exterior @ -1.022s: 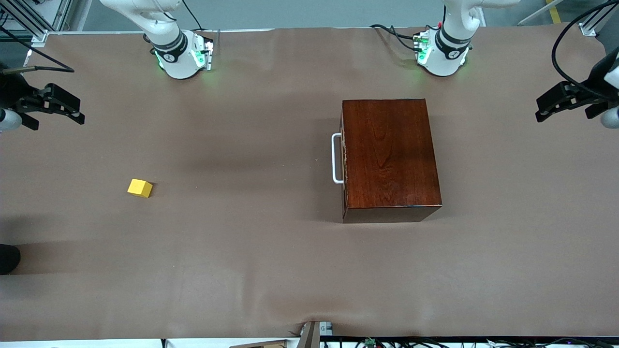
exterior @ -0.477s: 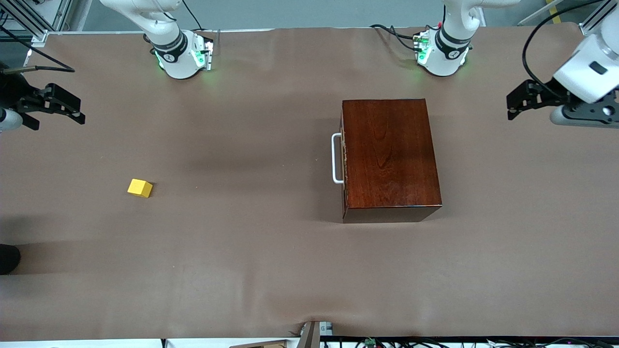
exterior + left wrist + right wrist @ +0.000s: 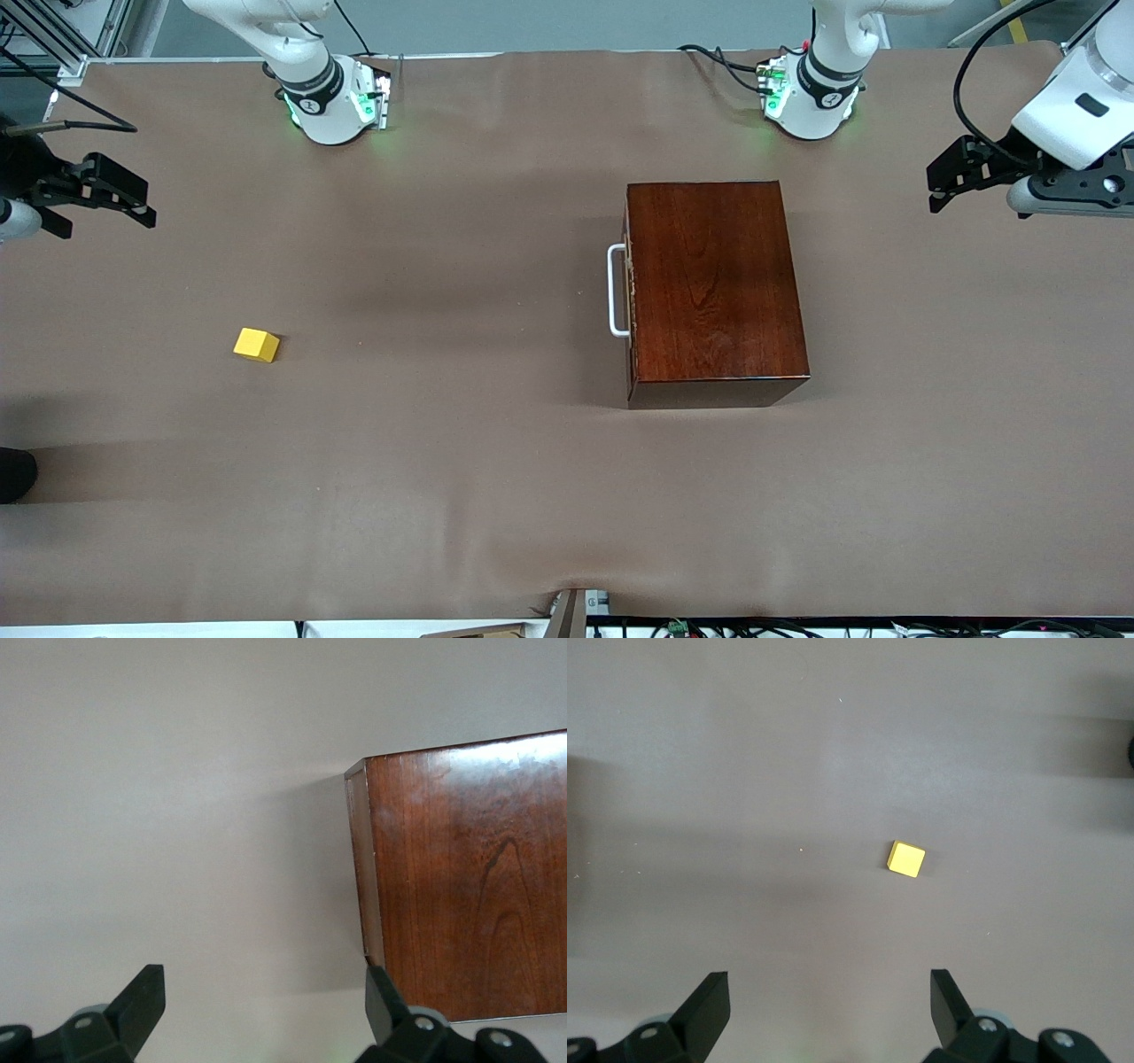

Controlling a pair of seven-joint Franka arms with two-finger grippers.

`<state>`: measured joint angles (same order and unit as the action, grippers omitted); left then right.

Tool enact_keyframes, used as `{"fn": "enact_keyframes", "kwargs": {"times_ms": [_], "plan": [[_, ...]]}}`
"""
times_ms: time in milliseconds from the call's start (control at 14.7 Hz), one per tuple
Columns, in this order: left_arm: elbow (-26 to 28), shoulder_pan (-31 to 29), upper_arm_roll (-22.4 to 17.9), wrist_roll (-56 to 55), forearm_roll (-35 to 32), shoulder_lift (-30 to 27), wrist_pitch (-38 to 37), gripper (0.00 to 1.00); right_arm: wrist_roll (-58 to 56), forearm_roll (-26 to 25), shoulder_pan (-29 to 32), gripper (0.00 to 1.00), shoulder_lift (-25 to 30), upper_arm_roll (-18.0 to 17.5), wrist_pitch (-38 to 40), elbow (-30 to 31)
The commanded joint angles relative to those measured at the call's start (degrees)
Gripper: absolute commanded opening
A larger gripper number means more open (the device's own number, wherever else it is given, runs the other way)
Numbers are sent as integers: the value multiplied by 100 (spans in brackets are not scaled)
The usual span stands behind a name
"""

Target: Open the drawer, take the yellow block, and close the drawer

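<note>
**Drawer shut, block out on the bench**

The glossy reddish-brown wooden box (image 3: pixel 713 288) sat with its drawer (image 3: pixel 630 292) closed, white U-shaped handle (image 3: pixel 613 291) flush in front. The small, matte yellow block (image 3: pixel 256 345) lay on the brown bench (image 3: pixel 443 461), well apart. The left fingers (image 3: pixel 941 184) hung spread and empty over the bench near the box. The right fingers (image 3: pixel 142 209) hung wide, empty, the block below them.

Brown-covered table (image 3: pixel 496 496), grey floor (image 3: pixel 549 22), metal framing (image 3: pixel 53 44) at one corner.
</note>
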<state>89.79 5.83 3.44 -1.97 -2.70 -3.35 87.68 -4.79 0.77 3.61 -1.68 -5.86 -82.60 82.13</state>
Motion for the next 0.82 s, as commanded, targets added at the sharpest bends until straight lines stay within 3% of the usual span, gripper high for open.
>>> {"fn": "enact_keyframes", "kwargs": {"times_ms": [0, 749], "plan": [[-93, -55, 8, 100, 103, 1, -5, 100, -39, 72, 43, 100, -52, -21, 95, -136], [30, -195, 60, 144, 85, -87, -40, 100, -66, 72, 70, 100, -52, -21, 104, -127]]}}
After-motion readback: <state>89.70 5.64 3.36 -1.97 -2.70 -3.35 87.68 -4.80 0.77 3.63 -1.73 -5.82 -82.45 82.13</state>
